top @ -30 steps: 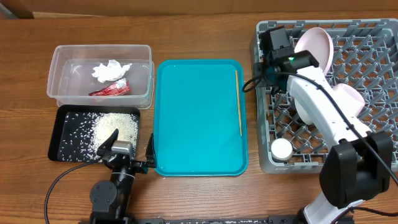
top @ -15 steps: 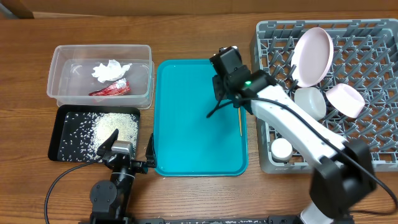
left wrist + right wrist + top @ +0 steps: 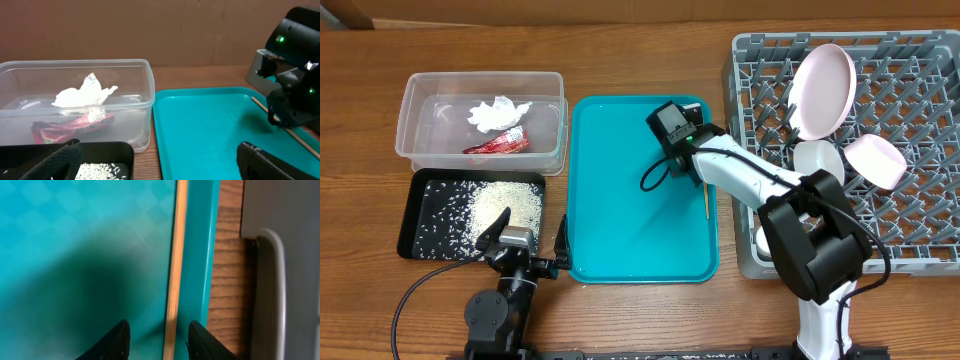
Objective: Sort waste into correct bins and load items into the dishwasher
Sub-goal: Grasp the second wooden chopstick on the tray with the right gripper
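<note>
Robot lab bench, wooden tabletop [image 3: 360, 290], plain brown backdrop [image 3: 150, 30] (cardboard-like), staged dish rack [image 3: 920, 90], cabled robot arm [image 3: 750, 180]

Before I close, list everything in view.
clear tub: 1, transparent, far left
tissue: 1, white, in tub
snack wrapper: 1, red, in tub
black tray: 1, black, near left
rice grains: many, white, on black tray
teal tray: 1, teal, centre
chopstick: 1 visible, wooden, teal tray's right edge
dish rack: 1, grey, right
plate: 1, pale pink, propped in rack
bowls: 2, white and pink, in rack
cup: 1, white, rack's near-left corner, mostly hidden
left gripper: 1, black, open by black tray
right gripper: 1, black, open astride chopstick
</note>
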{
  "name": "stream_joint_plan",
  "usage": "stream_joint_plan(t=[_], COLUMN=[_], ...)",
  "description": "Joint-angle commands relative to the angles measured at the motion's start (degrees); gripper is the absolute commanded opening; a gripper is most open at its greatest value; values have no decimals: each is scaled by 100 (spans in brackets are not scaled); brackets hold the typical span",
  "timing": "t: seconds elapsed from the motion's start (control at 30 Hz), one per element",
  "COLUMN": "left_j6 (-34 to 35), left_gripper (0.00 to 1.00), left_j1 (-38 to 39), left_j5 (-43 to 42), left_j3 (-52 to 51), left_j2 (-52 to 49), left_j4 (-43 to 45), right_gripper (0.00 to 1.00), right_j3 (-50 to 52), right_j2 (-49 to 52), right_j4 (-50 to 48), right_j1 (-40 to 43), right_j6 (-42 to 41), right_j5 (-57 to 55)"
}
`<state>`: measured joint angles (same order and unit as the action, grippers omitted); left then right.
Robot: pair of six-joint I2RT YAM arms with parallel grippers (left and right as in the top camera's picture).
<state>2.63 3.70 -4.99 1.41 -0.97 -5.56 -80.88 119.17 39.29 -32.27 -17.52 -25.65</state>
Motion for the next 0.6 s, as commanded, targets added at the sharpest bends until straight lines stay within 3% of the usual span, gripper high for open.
stream_joint_plan(t=[0.0,0.1,0.3,0.37,0.57], left_j6=[33,33,33,33,33], left_gripper=[100,100,100,100,100], left_j1=[-31,-31,-31,-31,-31], left_j5=[-81,-79,-79,-81,-81], left_j3=[-46,-46,-46,-46,-46], left_j2=[61,61,61,61,61], left_j4=[24,26,26,26,24], right_gripper=[36,22,13,4,4], right_j3=[7,7,4,4,-170], right_j2=[101,109,118,116,-144], right_j4=[0,13,236,337,603], right_j1=[20,20,20,20,9], right_j6=[-223,-223,-525,-522,-452], right_j5=[52,634,1108,1270,1432])
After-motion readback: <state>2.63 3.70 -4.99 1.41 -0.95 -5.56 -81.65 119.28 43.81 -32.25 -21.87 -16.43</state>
